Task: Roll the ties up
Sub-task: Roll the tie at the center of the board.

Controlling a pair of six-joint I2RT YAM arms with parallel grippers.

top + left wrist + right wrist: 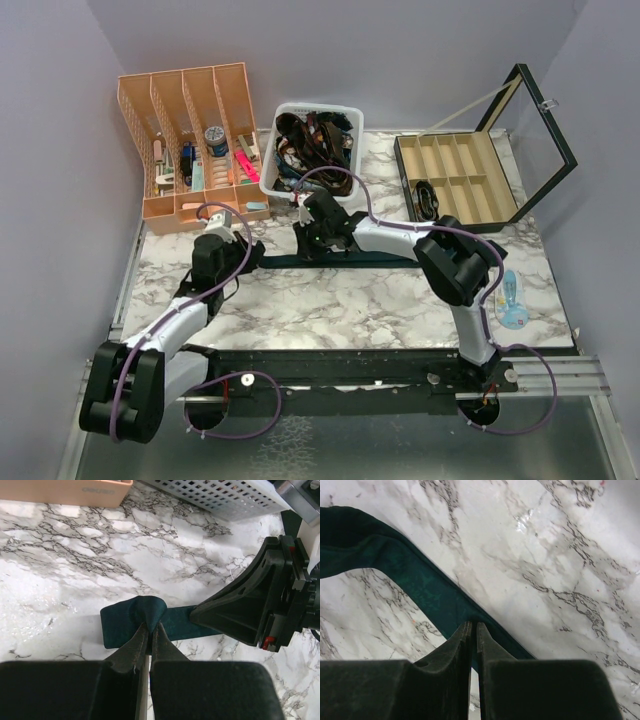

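Glossy white tabletop [330,310] with grey marble veining fills the space between pale lavender walls. Across its middle lies the tie [285,262] — a flat, matte band of dark teal fabric. Its long axis runs left to right, roughly parallel to the table's near edge.

The left gripper [149,625] has its black, tapered fingers pressed together on a raised hump of cloth just in from the tie's blunt, squared left end. That end is lifted off the marble. Farther right along the band, the right gripper [473,628] comes down on the tie's edge with its tips nearly touching, pinching the fabric. In the right wrist view the cloth bends away from them in a soft curve toward the upper left.

At the back left stands a peach plastic file organiser [195,205]. Its four slots hold small odds and ends, among them a blue-lidded jar and something pink. Beside it, a white perforated basket [272,172] is heaped with a tangle of dark straps and ties. To the right is a black box [455,180] with its glazed lid propped open — tan-lined compartments, one holding a small dark coil.
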